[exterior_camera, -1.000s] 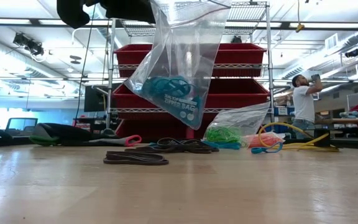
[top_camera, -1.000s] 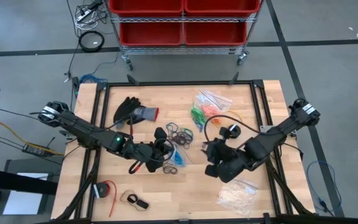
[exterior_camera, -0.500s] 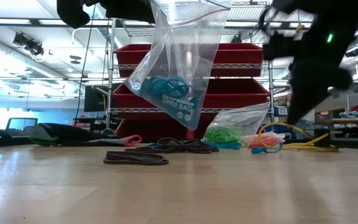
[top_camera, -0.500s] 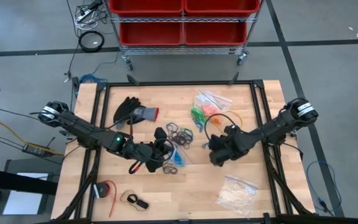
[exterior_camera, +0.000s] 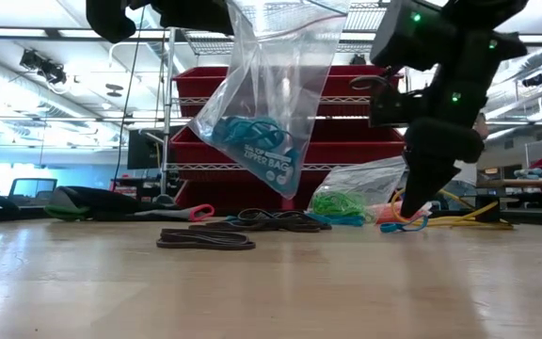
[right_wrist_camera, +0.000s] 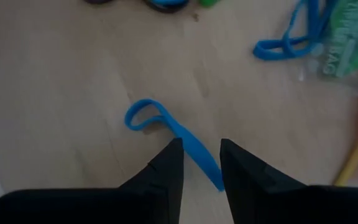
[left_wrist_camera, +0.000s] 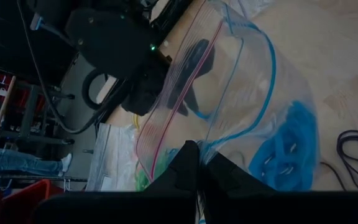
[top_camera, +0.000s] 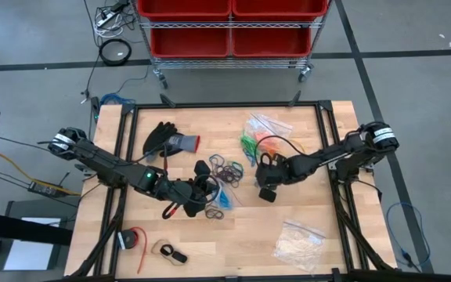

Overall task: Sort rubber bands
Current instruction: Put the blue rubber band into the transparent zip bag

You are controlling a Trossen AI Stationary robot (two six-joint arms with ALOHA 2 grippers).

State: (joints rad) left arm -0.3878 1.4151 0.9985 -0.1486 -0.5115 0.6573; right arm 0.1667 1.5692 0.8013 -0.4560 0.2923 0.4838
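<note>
Fingers of the right gripper [right_wrist_camera: 201, 163], brought in from the counter's [top_camera: 233, 231] near right side, are parted around a blue rubber band [right_wrist_camera: 169, 134], ready for pickup. The left gripper [left_wrist_camera: 196, 163] is kept pinched on the clear bag [exterior_camera: 271, 104], held up for sorted bands.

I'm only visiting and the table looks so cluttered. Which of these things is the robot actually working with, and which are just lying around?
Part of the job:
- loose blue rubber band between the right gripper fingers
- held bag of blue bands, pinched by the left gripper
- dark bands
- bags of green and orange bands

Just lying about:
- black glove
- yellow cable
- bag of whitish pieces
</note>
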